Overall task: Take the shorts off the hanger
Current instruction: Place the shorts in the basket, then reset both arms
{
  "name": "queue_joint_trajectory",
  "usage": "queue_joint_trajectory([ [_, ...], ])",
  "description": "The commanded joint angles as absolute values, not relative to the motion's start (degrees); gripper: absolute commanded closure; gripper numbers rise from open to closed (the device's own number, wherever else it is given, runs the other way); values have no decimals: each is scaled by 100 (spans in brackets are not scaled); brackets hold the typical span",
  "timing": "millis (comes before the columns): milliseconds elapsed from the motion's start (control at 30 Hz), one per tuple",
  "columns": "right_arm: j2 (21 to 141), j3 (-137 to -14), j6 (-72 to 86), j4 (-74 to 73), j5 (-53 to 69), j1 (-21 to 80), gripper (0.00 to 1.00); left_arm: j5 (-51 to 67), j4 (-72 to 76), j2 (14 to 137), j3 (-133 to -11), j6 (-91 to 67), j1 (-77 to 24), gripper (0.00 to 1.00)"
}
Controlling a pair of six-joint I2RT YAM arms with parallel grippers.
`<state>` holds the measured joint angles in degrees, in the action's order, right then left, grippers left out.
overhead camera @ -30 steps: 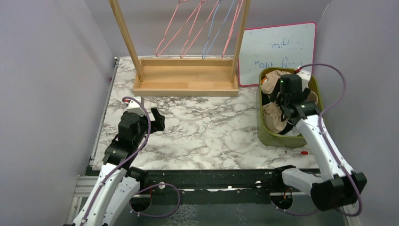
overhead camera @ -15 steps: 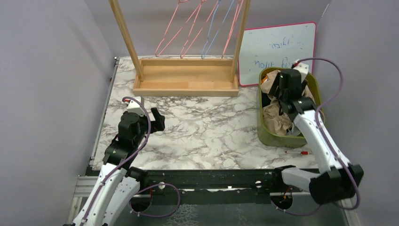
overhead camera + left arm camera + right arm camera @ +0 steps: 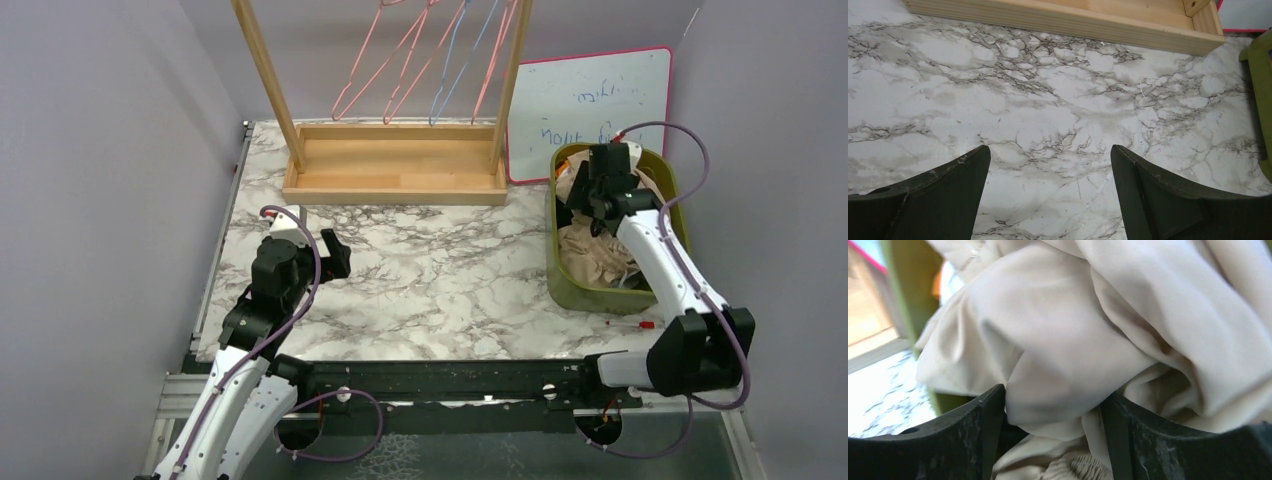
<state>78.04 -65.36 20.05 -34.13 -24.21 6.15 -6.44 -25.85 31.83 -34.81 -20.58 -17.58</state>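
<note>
Shorts [image 3: 588, 252] heaped in green bin [image 3: 552, 275], wire hangers [image 3: 410, 68] bare.
Right fingers [image 3: 958, 440] spread wide astride a beige fold, nothing pinched; left fingers [image 3: 933, 200] wide too, idle over counter [image 3: 1048, 100]. Light, limp, probably slippery cloth: pinch at the gathered waistband [image 3: 1073, 470], expect neighbours to drag along.

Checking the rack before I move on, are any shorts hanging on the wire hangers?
No, the hangers hang bare on the wooden rack; the shorts lie in the green bin.
</note>
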Motion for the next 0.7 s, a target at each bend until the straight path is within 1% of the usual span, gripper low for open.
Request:
queue_joint_trajectory([
  [0,6930,-6899,1821,-3677,-1801,589,27,-504,-2445,3190,-3454,-2101,-1723,7],
  [133,6120,-6748,1499,-3276,-674,589,20,-557,-2441,3178,-3463,-2122,-1723,7],
  [267,5404,-6461,1277,-2819,455,589,17,-721,-2411,3130,-3469,-2198,-1723,6],
  [333,5118,-6352,1269,-2636,1044,589,16,-866,-2408,3119,-3486,-2278,-1723,5],
  [433,4720,-6064,1155,-2224,2074,589,11,-1220,-2412,3121,-3560,-2417,-1723,3],
  [467,4619,-6000,1140,-2129,2291,588,8,-1381,-2434,3115,-3605,-2458,-1723,1],
  [533,4466,-5890,1185,-1996,2572,589,1,-1711,-2527,3112,-3729,-2517,-1723,1],
  [667,4290,-5625,1306,-1951,2973,589,0,-2216,-2716,3122,-4140,-2441,-1723,1],
])
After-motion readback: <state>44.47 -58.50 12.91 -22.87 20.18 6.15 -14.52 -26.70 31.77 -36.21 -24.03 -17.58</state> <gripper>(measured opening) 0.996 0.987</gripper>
